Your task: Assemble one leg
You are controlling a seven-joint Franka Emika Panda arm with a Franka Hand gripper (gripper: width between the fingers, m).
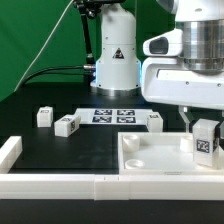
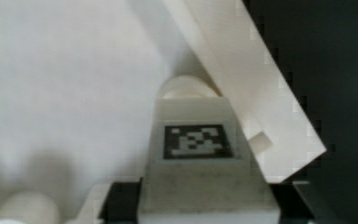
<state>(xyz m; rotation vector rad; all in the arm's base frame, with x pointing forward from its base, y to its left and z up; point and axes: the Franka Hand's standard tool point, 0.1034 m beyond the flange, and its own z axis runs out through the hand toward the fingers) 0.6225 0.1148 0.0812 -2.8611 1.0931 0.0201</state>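
Note:
My gripper [image 1: 205, 128] is shut on a leg [image 1: 205, 143], a small white block with a marker tag, and holds it upright over the right side of the white tabletop [image 1: 150, 153]. In the wrist view the held leg [image 2: 197, 140] fills the middle, its tag facing the camera, with the dark fingers [image 2: 126, 203] pressed on both sides. The tabletop [image 2: 69, 90] lies beneath it and its raised edge [image 2: 247, 70] runs alongside. Three more legs lie on the black table: one [image 1: 43, 117] at the exterior view's left, one [image 1: 66, 125] beside it, one [image 1: 154, 121] behind the tabletop.
The marker board [image 1: 112, 115] lies flat at the back middle. White border bars [image 1: 60, 183] run along the front and left [image 1: 9, 152]. A white robot base [image 1: 115, 55] with a warning sign stands behind the board.

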